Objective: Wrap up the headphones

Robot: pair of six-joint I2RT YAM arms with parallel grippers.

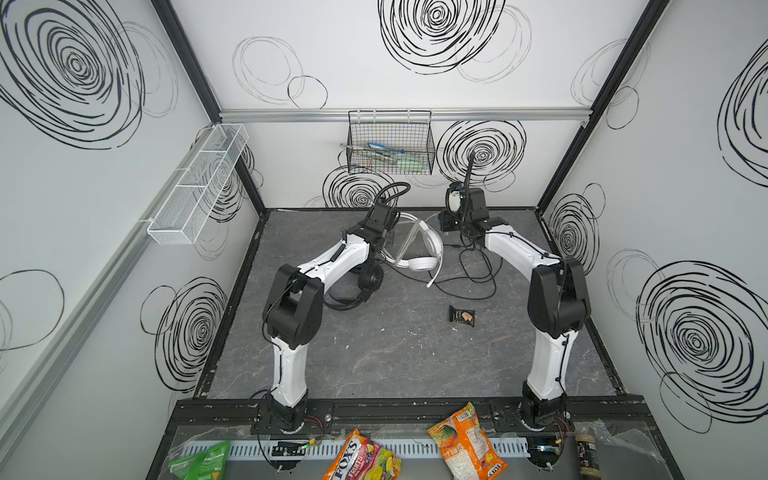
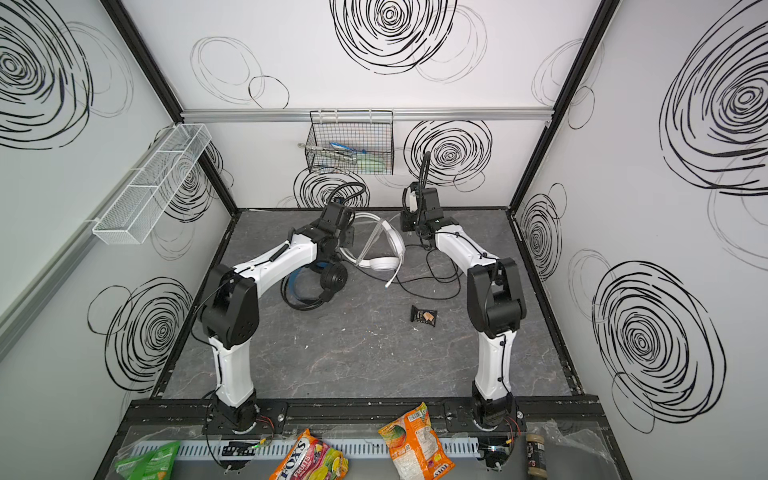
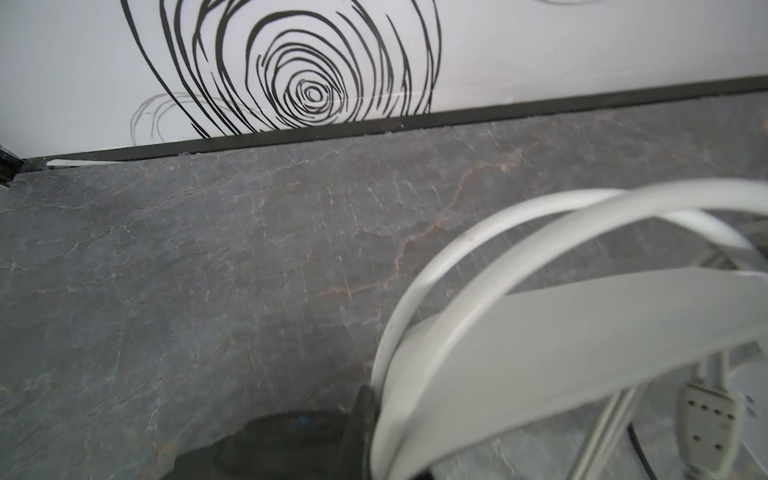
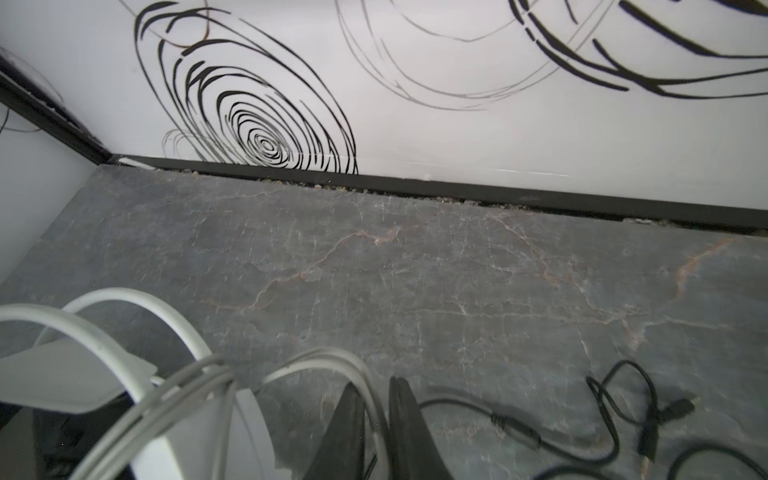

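Left gripper [image 1: 390, 242]: jaws clamping white headset [image 1: 420, 266] by its band. Headset is standing tilted at back-centre of counter [image 1: 395, 353], one cup down. Right gripper [image 4: 374, 382]: jaws pinching white cable [image 4: 316, 359]. Black headset [image 1: 371, 279] is lying just beside the white one, black cable [image 1: 478, 286] sprawling loose.

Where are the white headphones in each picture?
In a top view: white headphones on the grey table, toward the back wall.
In a top view: white headphones, same place.
Left wrist: white headphones close up, bands arching over the table.
Right wrist: white headphones close up, beside the white cable.
Shared landmark: black spiral low on the back wall.
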